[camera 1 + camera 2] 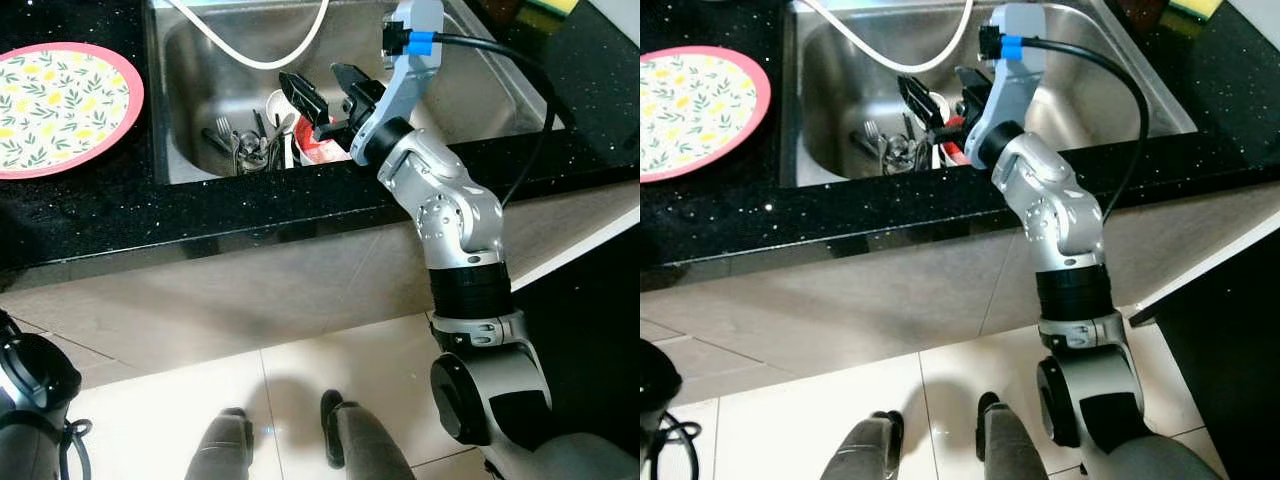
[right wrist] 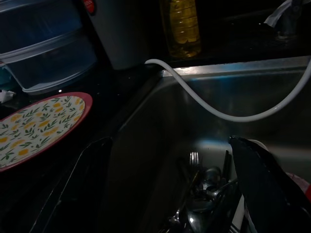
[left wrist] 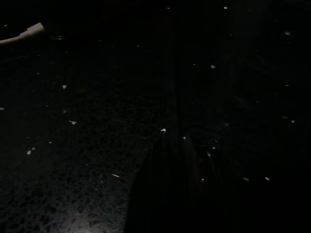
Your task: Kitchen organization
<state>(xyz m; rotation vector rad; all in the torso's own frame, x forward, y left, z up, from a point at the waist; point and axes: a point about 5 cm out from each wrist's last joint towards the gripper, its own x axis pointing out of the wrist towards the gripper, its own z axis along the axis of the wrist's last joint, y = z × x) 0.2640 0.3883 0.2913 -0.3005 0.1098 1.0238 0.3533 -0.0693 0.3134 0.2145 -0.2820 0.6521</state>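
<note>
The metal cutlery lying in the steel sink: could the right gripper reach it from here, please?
Probably yes: the right gripper hangs open over the sink just to the right of the metal cutlery, with nothing between them.

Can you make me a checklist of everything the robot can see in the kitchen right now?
Surface: black speckled counter around a steel sink.
Job's things: forks and spoons piled in the sink beside a white cup and something red; flowery plate with a pink rim on the counter.
Clutter: oil bottle, clear tubs, yellow sponge.
Grippers: right gripper over the sink, jaws open, holding nothing; left arm low and idle.
Cables: white hose looping into the sink; black cable on the right arm.
Surroundings: pale tiled floor.
</note>
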